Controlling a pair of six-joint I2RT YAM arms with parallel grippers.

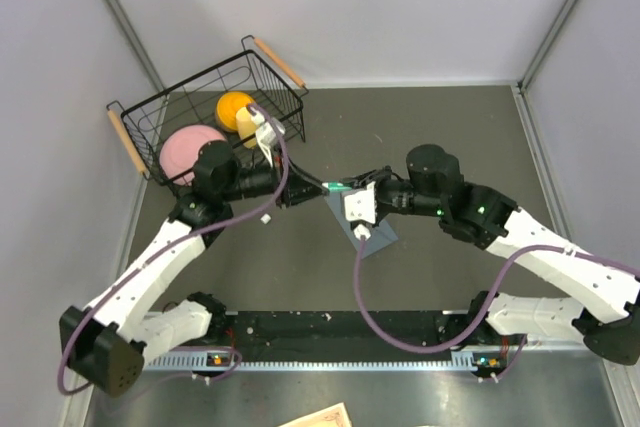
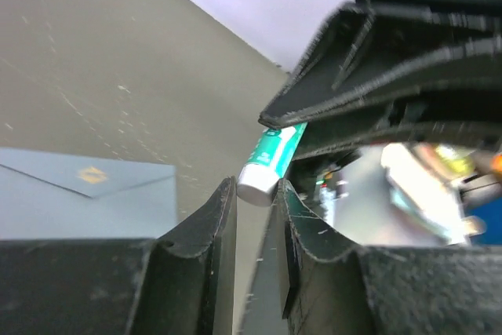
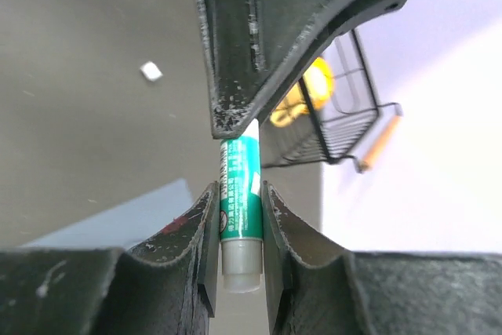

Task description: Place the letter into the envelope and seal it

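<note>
Both arms meet over the middle of the worktop. The right gripper [image 3: 239, 191] is clamped on the body of a small white-and-green glue stick [image 2: 276, 153], and the left gripper [image 2: 255, 187] looks pinched on its white end. The flat blue-grey paper envelope [image 1: 378, 236] lies right underneath them, gold spot facing up. A corner of the cream-tan card letter [image 1: 318, 417] peeks in past the near edge. A black wire basket [image 1: 180, 76] sits in the back-left corner.

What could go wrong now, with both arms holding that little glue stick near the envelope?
The left end effector seems to pinch only the glue stick by its white end, so that end may slip free. If the right end effector loosens, the stick could drop and knock the envelope askew.
</note>
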